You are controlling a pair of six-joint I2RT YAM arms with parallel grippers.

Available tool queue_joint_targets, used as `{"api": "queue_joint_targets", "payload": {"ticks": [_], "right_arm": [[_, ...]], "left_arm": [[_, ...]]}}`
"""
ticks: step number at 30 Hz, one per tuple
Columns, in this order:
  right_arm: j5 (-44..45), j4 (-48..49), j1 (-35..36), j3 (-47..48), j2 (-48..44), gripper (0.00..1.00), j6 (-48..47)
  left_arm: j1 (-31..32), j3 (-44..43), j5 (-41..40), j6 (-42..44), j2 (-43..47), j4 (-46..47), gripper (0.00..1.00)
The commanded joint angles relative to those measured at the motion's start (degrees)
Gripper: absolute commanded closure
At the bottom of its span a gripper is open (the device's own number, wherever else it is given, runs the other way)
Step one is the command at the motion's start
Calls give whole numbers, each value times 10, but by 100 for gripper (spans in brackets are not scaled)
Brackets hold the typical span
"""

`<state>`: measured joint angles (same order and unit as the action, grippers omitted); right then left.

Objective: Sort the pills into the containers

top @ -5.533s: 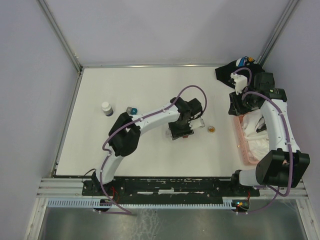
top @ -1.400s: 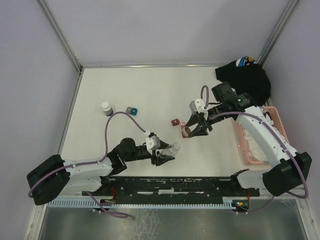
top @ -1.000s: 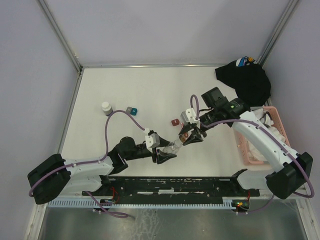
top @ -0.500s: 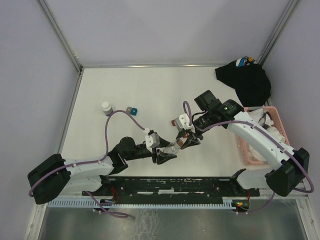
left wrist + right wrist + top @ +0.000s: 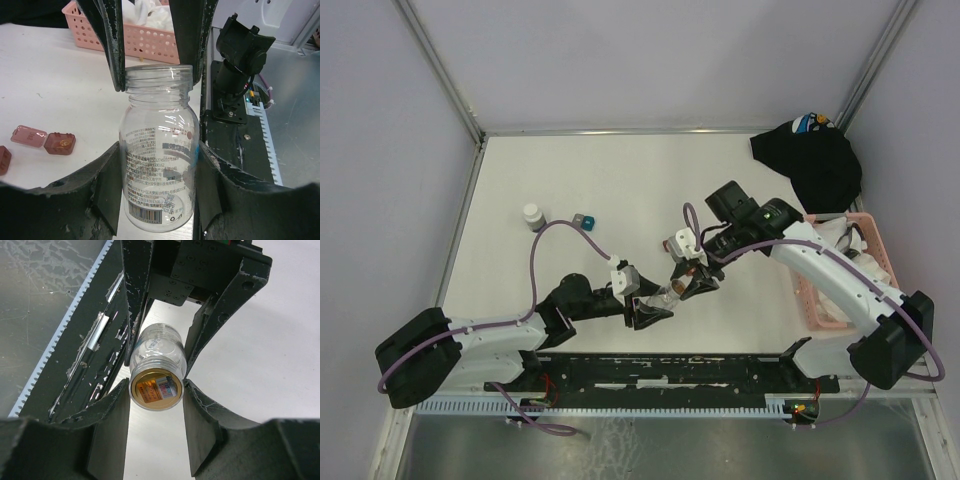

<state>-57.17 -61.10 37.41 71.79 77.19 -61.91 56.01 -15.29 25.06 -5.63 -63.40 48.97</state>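
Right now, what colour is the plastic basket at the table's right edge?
Pink. The basket shows best in the left wrist view.

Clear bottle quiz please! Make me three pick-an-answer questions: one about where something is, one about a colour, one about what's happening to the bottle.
1. Where is the pink basket? A) table's right edge B) far left corner C) under the left arm
2. What colour is the round top facing the right wrist camera? A) blue B) yellowish-amber C) green
3. The clear bottle is: A) lying alone B) inside the basket C) gripped by the left end effector
Answers: 1 A, it lies along the right side. 2 B, the disc looks golden. 3 C, fingers press both its sides.
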Motion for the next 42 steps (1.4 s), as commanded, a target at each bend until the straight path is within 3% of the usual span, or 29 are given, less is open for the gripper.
{"api": "queue_joint_targets", "payload": {"ticks": [1, 6, 15, 26, 32, 34, 42], "right_arm": [[1, -20, 11, 14, 13, 64, -17], [20, -30, 15, 23, 26, 64, -20], [84, 27, 26, 35, 47, 64, 117], [199, 129, 33, 79, 125, 68, 457], [181, 135, 32, 97, 157, 67, 550], [168, 142, 29, 97, 147, 61, 564], [71, 145, -12, 89, 55, 16, 500]], "left_arm": [[2, -31, 25, -21, 6, 68, 97], [2, -28, 24, -13, 17, 68, 97], [2, -28, -50, 8, 43, 40, 97], [2, -37, -220, 40, 55, 12, 97], [2, -36, -228, 49, 46, 7, 97], [2, -28, -228, 48, 44, 6, 97], [2, 6, -179, 32, 50, -9, 97]]}}
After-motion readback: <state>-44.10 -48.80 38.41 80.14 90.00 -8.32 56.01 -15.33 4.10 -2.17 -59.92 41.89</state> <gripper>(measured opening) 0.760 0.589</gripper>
